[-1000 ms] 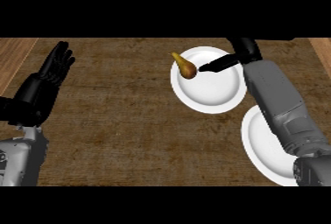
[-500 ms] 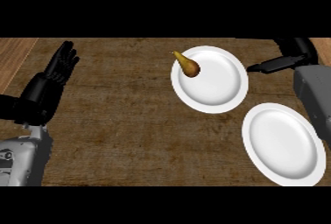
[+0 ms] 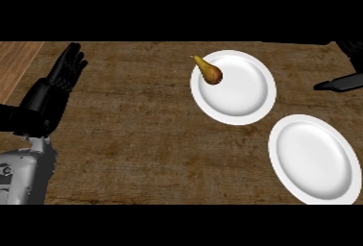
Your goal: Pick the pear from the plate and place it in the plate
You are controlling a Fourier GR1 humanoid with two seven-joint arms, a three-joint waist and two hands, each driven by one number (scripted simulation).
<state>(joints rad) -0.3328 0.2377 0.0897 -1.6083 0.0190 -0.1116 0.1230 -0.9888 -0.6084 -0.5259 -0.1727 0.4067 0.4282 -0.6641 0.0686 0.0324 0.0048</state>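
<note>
Compared with the earlier frames, the right hand (image 3: 345, 79) has drawn back from the pear to the right edge of the surface (image 3: 142, 139); only a dark finger and part of the hand show there, well apart from the fruit, and whether its fingers are spread or curled cannot be told. Pear (image 3: 208, 71): lies on the upper left rim of the far plate (image 3: 245, 96), stem pointing toward the far edge, unchanged in place. Near plate (image 3: 315, 161): sits just beside the far plate, toward the near right corner of the surface. Left hand (image 3: 62, 77): rests at the left edge, fingers straight, upright and pressed together, holding nothing.
</note>
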